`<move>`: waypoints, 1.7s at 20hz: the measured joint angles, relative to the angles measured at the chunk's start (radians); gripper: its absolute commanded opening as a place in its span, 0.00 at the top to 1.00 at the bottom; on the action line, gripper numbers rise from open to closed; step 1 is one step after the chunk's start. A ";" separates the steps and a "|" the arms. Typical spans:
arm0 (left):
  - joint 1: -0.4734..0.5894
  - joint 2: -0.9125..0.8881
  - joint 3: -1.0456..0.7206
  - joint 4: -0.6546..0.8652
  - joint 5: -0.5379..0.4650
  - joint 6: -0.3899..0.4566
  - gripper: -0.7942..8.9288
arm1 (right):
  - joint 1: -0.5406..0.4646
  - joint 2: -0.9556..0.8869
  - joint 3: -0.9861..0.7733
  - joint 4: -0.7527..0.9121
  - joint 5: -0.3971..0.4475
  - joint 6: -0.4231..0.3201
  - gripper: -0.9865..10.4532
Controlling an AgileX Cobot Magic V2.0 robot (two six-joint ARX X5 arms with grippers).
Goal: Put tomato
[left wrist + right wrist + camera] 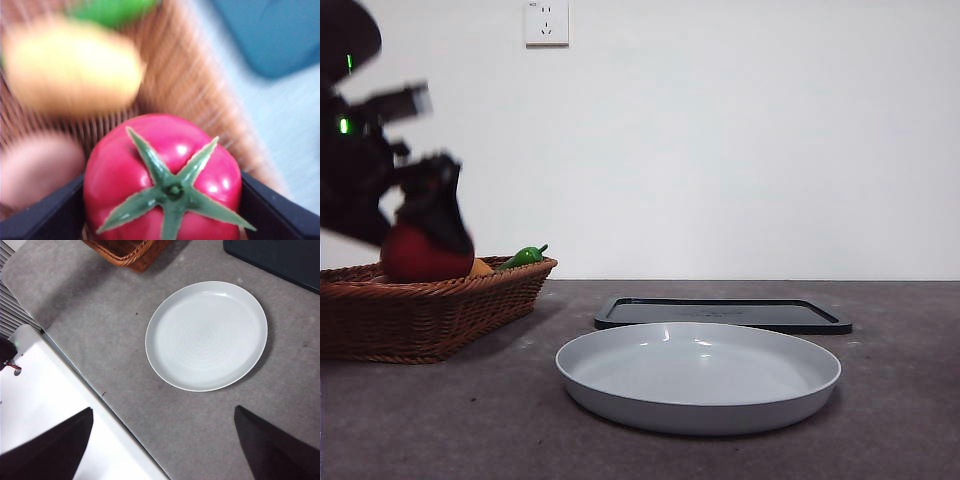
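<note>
The glossy red tomato (162,182) with its green calyx sits clamped between my left gripper's (162,200) two black jaws. In the front view that gripper (425,235) holds the tomato (415,258) just above the wicker basket (430,310) at the left. My right gripper (162,450) hangs open and empty high over the table, near the white plate (206,335).
In the basket lie a yellow-orange fruit (70,70), a pale pinkish fruit (35,167) and a green pepper (523,257). A white plate (698,375) sits at the table's middle front. A dark flat tray (720,313) lies behind it.
</note>
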 measured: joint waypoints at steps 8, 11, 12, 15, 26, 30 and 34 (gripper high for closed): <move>-0.285 -0.236 0.015 0.015 0.031 -0.076 0.58 | 0.000 0.000 0.000 0.000 0.000 0.000 0.52; -0.396 -0.180 0.015 0.067 0.031 -0.076 0.58 | 0.000 0.000 0.000 0.000 0.000 0.000 0.52; -0.431 -0.151 0.015 0.086 0.031 -0.076 0.58 | 0.000 0.000 0.000 0.000 0.000 0.000 0.52; -0.510 -0.055 0.015 0.150 0.031 -0.076 0.58 | 0.000 0.000 0.000 0.000 0.000 0.000 0.52; -0.571 0.219 0.015 0.266 0.029 -0.079 0.58 | 0.000 0.000 0.000 0.000 0.000 0.000 0.52; -0.571 0.256 0.015 0.288 0.028 -0.079 0.58 | 0.000 0.000 0.000 0.000 0.000 0.000 0.52; -0.571 0.264 0.015 0.293 0.028 -0.079 0.58 | 0.000 0.000 0.000 0.000 0.000 0.000 0.52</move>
